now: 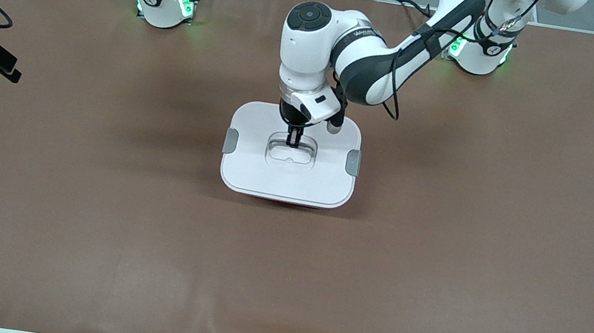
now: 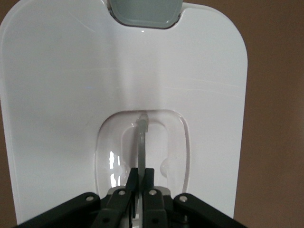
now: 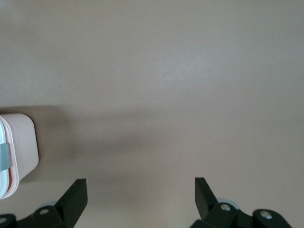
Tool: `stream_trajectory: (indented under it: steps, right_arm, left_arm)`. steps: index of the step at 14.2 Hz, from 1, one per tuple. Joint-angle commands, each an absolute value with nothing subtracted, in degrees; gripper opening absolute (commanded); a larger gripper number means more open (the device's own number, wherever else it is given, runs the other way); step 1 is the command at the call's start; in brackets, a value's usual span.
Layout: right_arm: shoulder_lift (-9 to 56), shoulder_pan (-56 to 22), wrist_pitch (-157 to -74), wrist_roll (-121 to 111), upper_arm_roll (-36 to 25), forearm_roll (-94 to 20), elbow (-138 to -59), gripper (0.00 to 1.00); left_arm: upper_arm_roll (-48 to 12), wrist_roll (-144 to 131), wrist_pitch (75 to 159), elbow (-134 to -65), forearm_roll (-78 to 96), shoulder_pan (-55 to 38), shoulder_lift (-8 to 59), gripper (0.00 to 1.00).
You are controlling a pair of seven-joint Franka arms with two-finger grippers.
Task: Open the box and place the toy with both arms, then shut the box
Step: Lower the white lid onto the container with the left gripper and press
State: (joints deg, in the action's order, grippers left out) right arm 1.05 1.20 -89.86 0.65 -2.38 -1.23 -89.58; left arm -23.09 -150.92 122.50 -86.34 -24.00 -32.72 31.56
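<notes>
We see the left gripper lowered into the recess in the smooth white lid, its two black fingers pinched nearly together on the thin clear plastic handle that stands on edge between them. Around the handle the recess is a glossy rounded-rectangular dish, and the lid spreads out from it flat and matte, with rounded corners. The pale pink rounded-rectangular plastic box sits at the middle of the brown table, lid on, its long axis running from one arm's end of the table toward the other, a grey clip at each short end. The front view shows only a sliver of pink under the lid; the right wrist view shows the tub's pink side wall. The right gripper hangs with its fingers spread wide and empty above bare table toward the right arm's end.
</notes>
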Motion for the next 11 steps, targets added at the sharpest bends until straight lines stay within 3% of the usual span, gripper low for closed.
stream_trajectory:
  steps: [1,11]
  right_arm:
    - [0.70,0.70,-89.91,1.23,-2.81,-2.37,-89.30,1.00]
    - [0.79,1.14,-89.74,1.05,-2.99,-2.37,-89.21,1.00]
  left_arm:
    - [-22.94,-151.88,123.05,-86.04,-25.58,-33.13,31.73,0.00]
    - [-22.94,-151.96,122.96,-87.19,-25.49,-33.48,31.82,0.00]
